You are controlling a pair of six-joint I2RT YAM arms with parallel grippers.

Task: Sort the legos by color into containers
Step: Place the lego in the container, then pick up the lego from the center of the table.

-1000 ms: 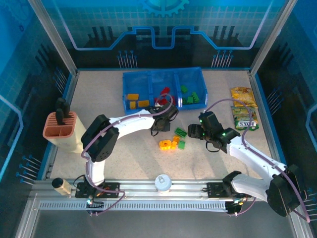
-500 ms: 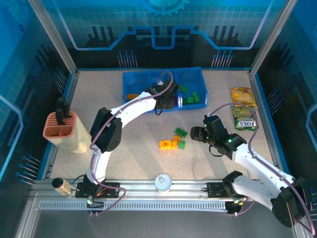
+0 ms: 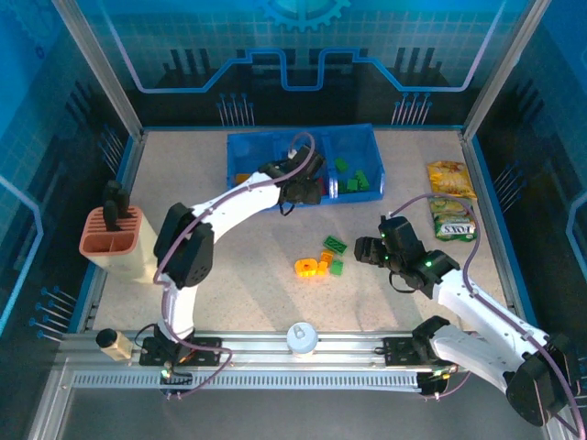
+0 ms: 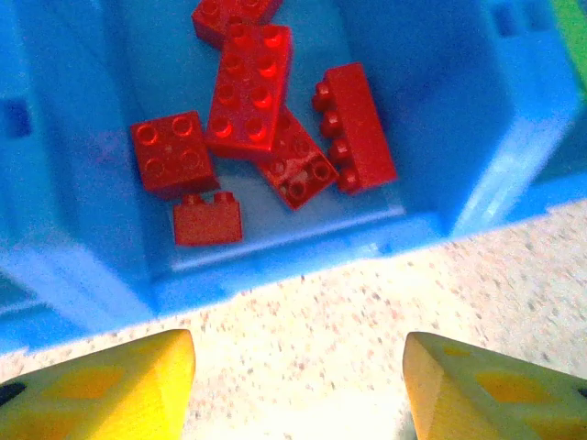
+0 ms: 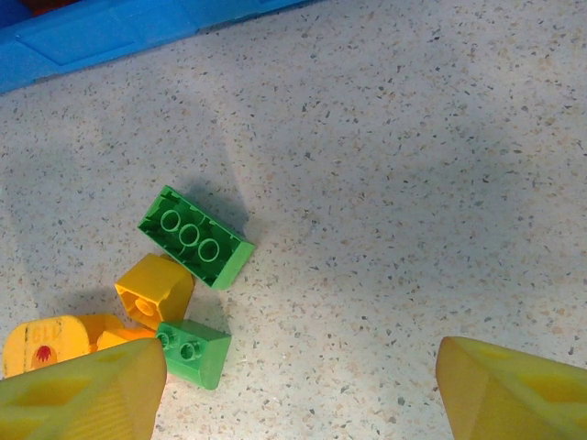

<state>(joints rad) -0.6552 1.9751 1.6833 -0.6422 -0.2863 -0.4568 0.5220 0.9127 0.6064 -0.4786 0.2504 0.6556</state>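
The blue tray (image 3: 275, 136) of three containers stands at the back. Its left one holds yellow-orange legos (image 3: 248, 180), its right one green legos (image 3: 354, 180). My left gripper (image 3: 295, 194) hangs over the near wall of the middle container, open and empty. In the left wrist view, several red legos (image 4: 249, 87) lie in that container beyond the left gripper (image 4: 298, 385). Mid-table lies a loose cluster: a green brick (image 5: 195, 236), a yellow one (image 5: 154, 289), a small green one (image 5: 193, 351) and an orange one (image 5: 50, 344). My right gripper (image 3: 365, 249) hovers open just right of them.
Two snack packets (image 3: 451, 200) lie at the right edge. A terracotta slotted holder (image 3: 115, 240) stands at the left. A white round knob (image 3: 302, 337) sits on the near rail, with a small roll (image 3: 115, 344) at the near left.
My left gripper swung from mid-table up to the tray's middle container and its jaws opened. The right gripper drew back slightly to the right and stayed open.
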